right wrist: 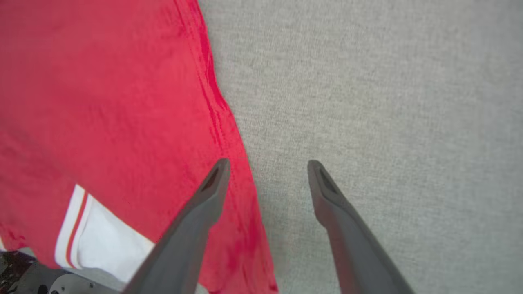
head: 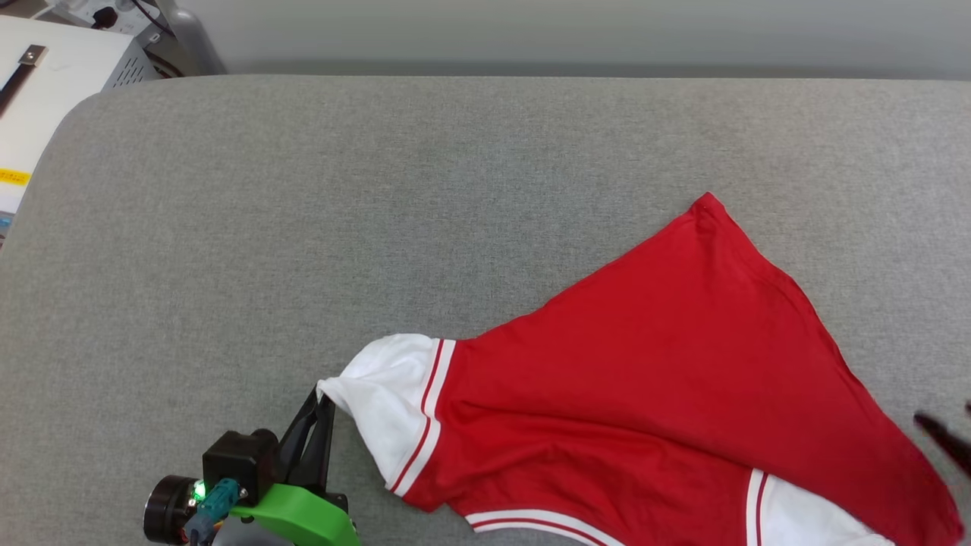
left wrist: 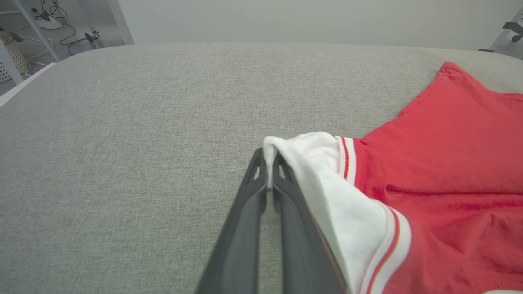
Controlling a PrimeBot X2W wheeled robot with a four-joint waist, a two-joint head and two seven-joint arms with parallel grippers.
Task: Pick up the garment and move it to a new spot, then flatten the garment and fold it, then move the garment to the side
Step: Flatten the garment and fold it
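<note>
**A:** What takes up most of the head view?

**B:** A broad grey woven-cloth surface with a rounded corner at upper left. A pale plain wall runs along the top edge. A white box with vent slots sits in the upper-left corner.

**A:** Where is the garment?

**B:** The soft red knit garment lies on that surface across the lower right of the frame. It is spread in a rough triangle with one corner pointing up, and it is lightly creased. Its white short sleeve, edged with red-and-white striped trim, reaches to lower centre. A second white sleeve shows at the bottom edge.

**A:** And the grippers?

**B:** The left gripper is at lower left, ahead of a glossy green plastic bracket. Its two dark fingers are pressed together on the tip of the first sleeve. The left wrist view gives that pinch close up, with white cloth bunched between the fingertips. It also adds white shelf legs and dark cables in its upper left.

The right gripper is a dark blur at the head view's right edge. The right wrist view makes it plain that the jaws are spread wide. One finger is over the garment's red hem and the other over bare grey weave.
</note>
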